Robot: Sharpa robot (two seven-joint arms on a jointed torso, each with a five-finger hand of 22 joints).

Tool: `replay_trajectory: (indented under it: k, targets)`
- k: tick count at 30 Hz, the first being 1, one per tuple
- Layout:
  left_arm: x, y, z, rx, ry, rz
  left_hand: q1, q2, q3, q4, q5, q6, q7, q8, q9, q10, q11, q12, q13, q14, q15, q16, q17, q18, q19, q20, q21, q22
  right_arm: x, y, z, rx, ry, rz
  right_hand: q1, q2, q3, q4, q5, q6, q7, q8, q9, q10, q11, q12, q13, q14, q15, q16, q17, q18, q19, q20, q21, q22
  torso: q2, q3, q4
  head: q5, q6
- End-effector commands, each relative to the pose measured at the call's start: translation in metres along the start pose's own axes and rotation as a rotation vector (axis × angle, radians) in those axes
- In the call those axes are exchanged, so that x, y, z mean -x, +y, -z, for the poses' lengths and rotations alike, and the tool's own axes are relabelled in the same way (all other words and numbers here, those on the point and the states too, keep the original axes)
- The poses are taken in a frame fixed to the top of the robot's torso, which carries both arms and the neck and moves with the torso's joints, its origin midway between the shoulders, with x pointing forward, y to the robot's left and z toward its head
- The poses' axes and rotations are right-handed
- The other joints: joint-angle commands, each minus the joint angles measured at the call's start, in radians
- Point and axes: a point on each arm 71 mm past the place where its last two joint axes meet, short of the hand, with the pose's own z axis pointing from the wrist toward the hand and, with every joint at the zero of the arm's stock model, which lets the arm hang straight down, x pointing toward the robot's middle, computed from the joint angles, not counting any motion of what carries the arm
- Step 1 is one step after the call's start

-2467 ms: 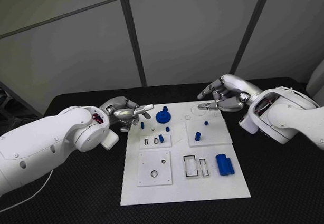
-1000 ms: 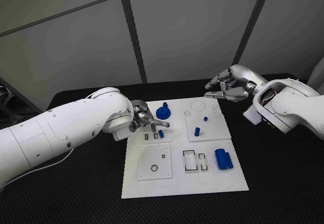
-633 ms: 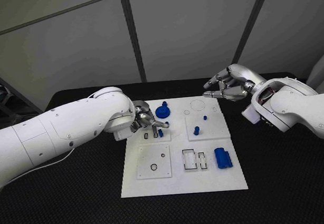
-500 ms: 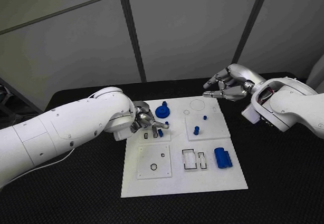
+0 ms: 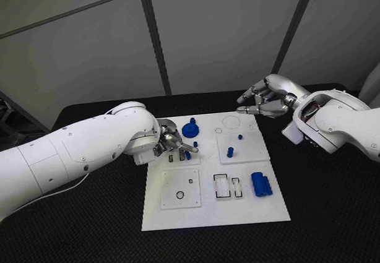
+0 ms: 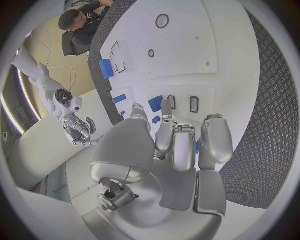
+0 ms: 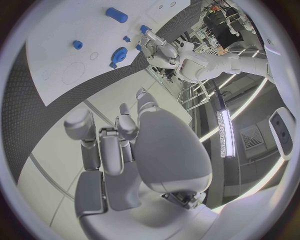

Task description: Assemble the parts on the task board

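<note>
- The task board [image 5: 215,197], a white plate, lies mid-table [image 5: 74,241]; the job looks partly done.
- The left hand [image 5: 171,140] is low over the small blue peg [image 5: 188,155]; whether its fingers grasp it, I cannot tell.
- The right hand [image 5: 264,100] hovers, fingers curled, empty.
- The blue cylinder [image 5: 260,184] lies loose; black-outlined slots [image 5: 221,186] remain empty.

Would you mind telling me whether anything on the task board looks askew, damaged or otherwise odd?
Nothing stands out. The task board lies flat and the blue parts rest on it. The left hand hovers over the small slots; the right hand hangs beyond the far corner.
</note>
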Motion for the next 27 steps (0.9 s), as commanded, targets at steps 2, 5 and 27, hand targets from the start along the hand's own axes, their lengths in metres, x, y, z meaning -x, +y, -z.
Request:
replay_trajectory:
  k: [2,5,27]
  targets:
    - [0.0003,-0.0012,0.0,0.002,0.004,-0.012,0.013,0.011,0.017,-0.001,0.005,-0.01,0.001,0.008,0.006,-0.006,0.001,-0.007,-0.003,0.064,-0.005,0.002,0.106,-0.003,-0.003,-0.002,-0.001,0.001,-0.0006,0.0018,-0.0008,0.006,0.008,-0.003,-0.006,0.003,-0.006,0.0,0.005,0.003,0.0,0.005,0.0,-0.002,-0.006,-0.005,-0.001,0.068,-0.007,-0.003,0.131,0.013,-0.001,-0.004,-0.006,0.0,0.0,-0.0001,0.0012,0.0,-0.001]
    - [0.0006,-0.0015,-0.0003,0.001,0.001,-0.01,0.024,0.016,0.032,-0.005,0.006,-0.013,0.001,0.01,0.012,-0.008,0.001,-0.008,-0.005,0.064,-0.005,0.002,0.106,-0.003,-0.003,-0.002,-0.002,0.001,-0.0008,0.0019,-0.0009,0.006,0.009,-0.003,-0.006,0.003,-0.006,0.0,0.005,0.003,0.0,0.005,0.0,-0.002,-0.006,-0.005,-0.001,0.068,-0.007,-0.003,0.131,0.013,-0.001,-0.004,-0.006,0.0,0.0,0.0003,0.0005,0.001,-0.002]
    - [-0.0007,-0.006,-0.0003,-0.017,-0.005,0.001,0.101,0.03,0.174,-0.037,0.008,-0.029,-0.005,0.004,0.039,-0.014,-0.004,-0.016,-0.013,0.064,-0.009,0.001,0.107,-0.001,-0.008,-0.006,-0.008,0.0,-0.0037,0.0032,-0.0022,0.004,0.025,-0.003,-0.002,0.006,-0.006,-0.002,0.014,0.003,0.0,0.006,-0.001,0.0,-0.006,-0.005,-0.001,0.069,-0.008,-0.002,0.132,0.013,0.001,-0.005,-0.007,-0.001,0.001,-0.0003,0.0008,0.001,-0.006]
